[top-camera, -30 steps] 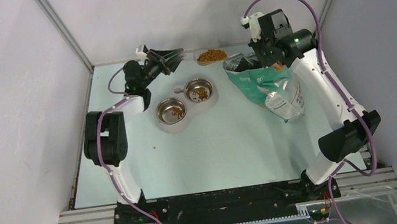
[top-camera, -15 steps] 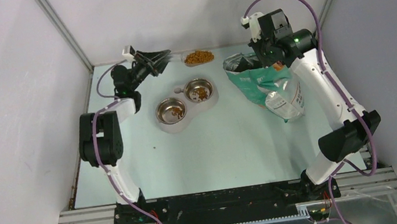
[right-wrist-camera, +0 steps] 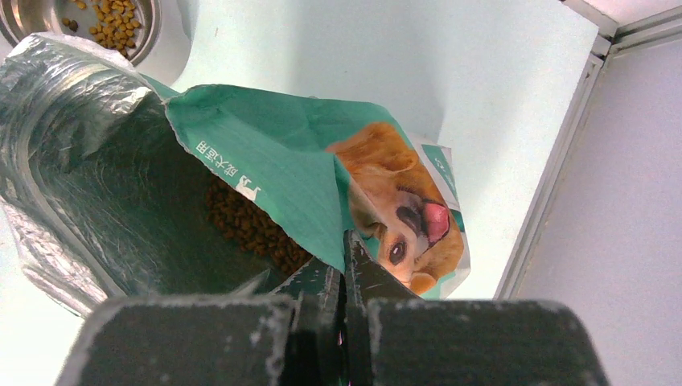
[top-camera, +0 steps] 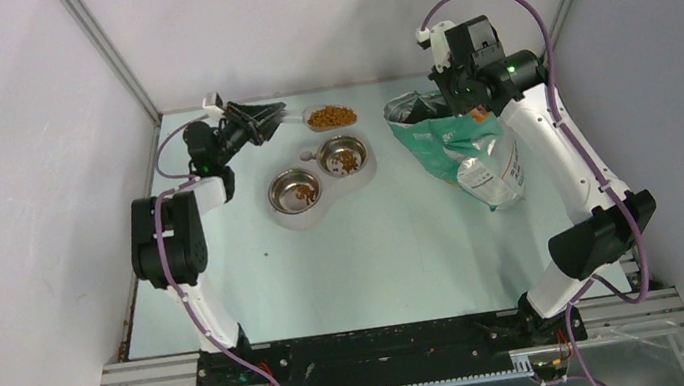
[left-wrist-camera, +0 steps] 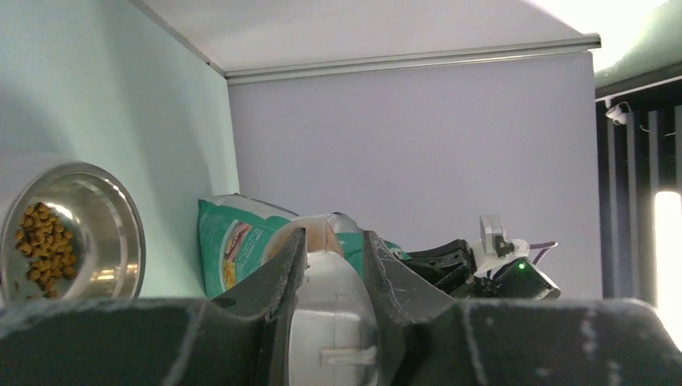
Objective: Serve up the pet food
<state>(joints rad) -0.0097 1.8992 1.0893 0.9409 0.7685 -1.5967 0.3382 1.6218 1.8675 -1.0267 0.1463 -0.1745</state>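
My left gripper (top-camera: 278, 114) is shut on the handle of a clear plastic scoop (top-camera: 319, 118); the handle shows between its jaws in the left wrist view (left-wrist-camera: 330, 314). The scoop is full of brown pet food (top-camera: 333, 115) and hangs just above and behind the right steel bowl (top-camera: 343, 155). That bowl holds some kibble (left-wrist-camera: 40, 237); the left bowl (top-camera: 295, 190) holds a little. My right gripper (right-wrist-camera: 344, 249) is shut on the rim of the teal-green and white bag (top-camera: 460, 141), holding it open. Kibble (right-wrist-camera: 249, 225) shows inside the bag.
The two bowls sit in a pale double feeder (top-camera: 325, 210) in the middle back of the table. Grey walls (top-camera: 28, 146) close in left, back and right. A stray kibble piece (top-camera: 265, 256) lies on the table in front of the feeder.
My left gripper has carried the full scoop leftward and nearer, from beside the bag's mouth to just behind the right bowl. The right arm and bag have not moved.
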